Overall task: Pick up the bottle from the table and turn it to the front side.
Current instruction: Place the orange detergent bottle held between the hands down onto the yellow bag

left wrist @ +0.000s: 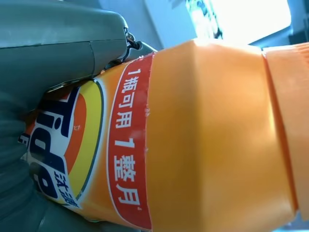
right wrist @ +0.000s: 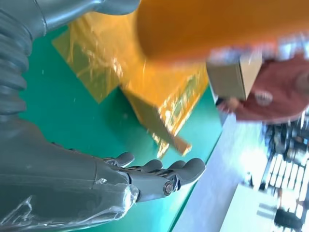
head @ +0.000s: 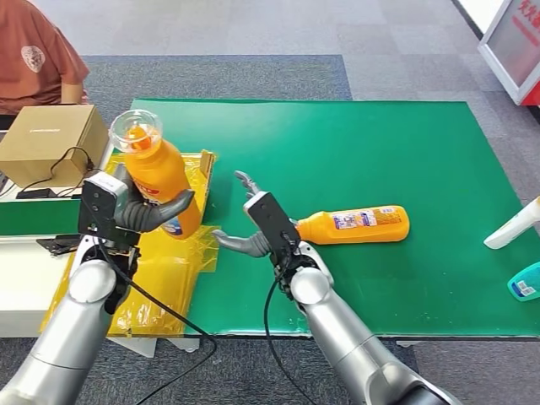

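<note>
Left hand (head: 143,211) grasps the bottle (head: 154,173) clear of the green table (head: 357,152), label toward its wrist camera, so pickup is done and turning seemingly remains; right hand (head: 251,221) open, empty alongside.

Orange Tide bottle (head: 156,173) held upright above the yellow tray (head: 167,268).
</note>
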Available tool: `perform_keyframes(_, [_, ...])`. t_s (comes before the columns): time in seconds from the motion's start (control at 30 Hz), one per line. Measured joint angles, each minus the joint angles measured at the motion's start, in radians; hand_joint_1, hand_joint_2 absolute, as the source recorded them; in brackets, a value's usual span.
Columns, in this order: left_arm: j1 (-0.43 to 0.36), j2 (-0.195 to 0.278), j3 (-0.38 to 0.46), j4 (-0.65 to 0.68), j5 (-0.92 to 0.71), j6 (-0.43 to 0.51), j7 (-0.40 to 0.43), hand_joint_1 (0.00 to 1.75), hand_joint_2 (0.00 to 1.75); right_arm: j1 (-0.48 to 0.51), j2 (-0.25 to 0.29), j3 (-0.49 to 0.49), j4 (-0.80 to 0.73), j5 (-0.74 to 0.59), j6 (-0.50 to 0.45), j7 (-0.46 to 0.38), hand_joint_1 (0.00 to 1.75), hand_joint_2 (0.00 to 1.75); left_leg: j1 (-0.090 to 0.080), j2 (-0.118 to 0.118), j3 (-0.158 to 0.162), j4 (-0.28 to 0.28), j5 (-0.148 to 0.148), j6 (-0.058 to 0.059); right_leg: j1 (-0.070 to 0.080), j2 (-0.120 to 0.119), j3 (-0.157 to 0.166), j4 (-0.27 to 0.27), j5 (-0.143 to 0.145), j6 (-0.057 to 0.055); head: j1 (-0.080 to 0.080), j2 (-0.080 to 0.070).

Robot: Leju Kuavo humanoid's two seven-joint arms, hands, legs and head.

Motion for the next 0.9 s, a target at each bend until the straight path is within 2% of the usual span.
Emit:
perform_keyframes(0.17, [-0.009,0.048,0.019,0.021,-0.284,0.139,0.01,1.75,1.75,0.005,-0.036,-0.038,-0.053,0.026,-0.056,-0.001,0.0,1.75,0.0,0.0,0.0,0.0,0.0,0.0,0.0,0.0,0.0,0.0,0.0,0.0,0.0,0.0])
perform_keyframes(0.37, [-0.025,0.079,0.042,0.079,-0.699,0.248,0.09,1.75,1.75,0.029,-0.059,-0.078,-0.174,0.066,-0.081,-0.011,0.0,1.75,0.0,0.0,0.0,0.0,0.0,0.0,0.0,0.0,-0.001,0.0,0.0,0.0,0.0,0.0])
perform_keyframes(0.63, [-0.04,0.083,0.046,0.208,-1.02,0.247,0.156,1.75,1.75,0.058,-0.064,-0.086,-0.322,0.102,-0.075,-0.027,0.0,1.75,0.0,0.0,0.0,0.0,0.0,0.0,0.0,0.0,-0.001,0.0,0.0,0.0,0.0,0.0])
perform_keyframes(0.9, [-0.059,0.069,0.034,0.297,-1.132,0.225,0.174,1.75,1.75,0.074,-0.065,-0.085,-0.404,0.116,-0.064,-0.041,0.0,1.75,0.0,0.0,0.0,0.0,0.0,0.0,0.0,0.0,-0.001,0.0,0.0,0.0,0.0,0.0])
